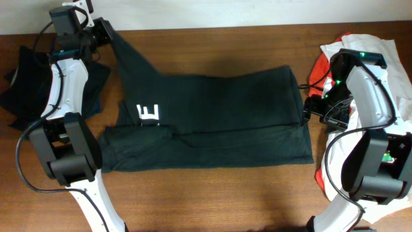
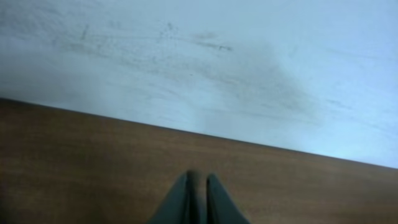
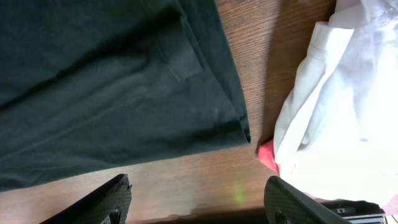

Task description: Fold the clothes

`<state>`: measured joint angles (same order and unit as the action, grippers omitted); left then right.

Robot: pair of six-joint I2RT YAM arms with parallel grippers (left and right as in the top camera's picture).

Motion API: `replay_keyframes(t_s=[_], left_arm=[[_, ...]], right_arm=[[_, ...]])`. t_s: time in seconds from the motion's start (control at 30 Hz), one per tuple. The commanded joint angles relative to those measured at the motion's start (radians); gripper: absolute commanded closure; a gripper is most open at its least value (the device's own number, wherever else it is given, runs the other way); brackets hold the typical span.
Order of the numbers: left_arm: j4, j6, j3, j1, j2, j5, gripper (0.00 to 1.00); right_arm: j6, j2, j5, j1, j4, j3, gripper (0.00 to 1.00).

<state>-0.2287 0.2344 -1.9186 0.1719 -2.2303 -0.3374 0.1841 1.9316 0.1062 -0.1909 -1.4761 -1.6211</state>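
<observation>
In the middle of the table, dark T-shirt: spread flat with its near edge folded over, a white letter showing at its left part.
Right gripper: just off the dark T-shirt's right edge, jaws wide apart over bare wood, holding nothing; the wrist view shows the shirt's hem corner ahead of its fingers.
White shirt: bunched to the right of the dark T-shirt, beyond the right gripper, with red-orange cloth peeking from under it.
Navy pile: crumpled to the left of the dark T-shirt.
Left gripper: at the dark T-shirt's far left corner, jaws nearly together, pinching that corner, which runs taut up to it.
</observation>
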Motion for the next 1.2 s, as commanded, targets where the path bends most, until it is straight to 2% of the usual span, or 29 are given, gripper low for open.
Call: replay_keyframes(t_s=[0.0,0.03,0.07,0.2,0.3,0.33,0.7,0.73,0.77,0.83,0.9,1.0,1.07,1.17], left_arm=[[-0.061,-0.004,0.000,-0.019,0.004,0.013,0.64],[-0.075,-0.005,0.000,-0.022,0.004,0.013,0.52],[-0.097,-0.005,0.000,-0.028,0.004,0.013,0.46],[-0.226,-0.006,0.000,-0.031,0.004,0.013,0.45],[-0.290,-0.110,0.003,-0.051,-0.002,0.026,0.43],[-0.303,-0.124,0.003,-0.061,-0.010,0.074,0.43],[-0.254,-0.123,0.003,-0.076,-0.217,0.125,0.44],[-0.245,-0.123,0.003,-0.084,-0.224,0.124,0.57],[-0.237,-0.123,0.003,-0.090,-0.224,0.120,0.77],[-0.213,-0.122,-0.014,-0.098,-0.220,0.038,0.99],[-0.224,-0.108,-0.053,-0.098,-0.215,-0.020,1.00],[-0.370,-0.109,-0.137,-0.097,-0.157,-0.098,0.99],[-0.446,-0.109,-0.140,-0.097,-0.111,-0.156,0.99],[-0.649,-0.109,-0.140,-0.097,-0.040,-0.164,0.99]], right_arm=[[0.005,-0.011,0.006,-0.006,0.000,-0.012,0.28],[0.005,-0.011,0.006,-0.006,0.000,-0.012,0.28],[0.005,-0.011,0.006,-0.006,-0.001,-0.012,0.27],[0.004,-0.011,0.006,-0.006,0.008,-0.012,0.27],[0.004,-0.011,0.006,-0.006,0.026,-0.011,0.26],[0.004,-0.011,0.006,-0.006,0.027,-0.012,0.26],[0.005,-0.011,0.006,-0.006,0.028,-0.011,0.26],[0.005,-0.011,0.006,-0.006,0.032,-0.011,0.26],[0.005,-0.011,0.006,-0.006,0.037,-0.011,0.27],[0.005,-0.011,0.006,-0.006,0.063,-0.011,0.28],[-0.005,-0.011,0.007,-0.006,0.125,-0.011,0.28],[-0.130,-0.004,0.048,0.021,0.365,-0.012,0.29],[-0.143,0.016,0.048,0.050,0.484,-0.012,0.29],[-0.143,0.084,0.056,0.085,0.715,-0.013,0.29]])
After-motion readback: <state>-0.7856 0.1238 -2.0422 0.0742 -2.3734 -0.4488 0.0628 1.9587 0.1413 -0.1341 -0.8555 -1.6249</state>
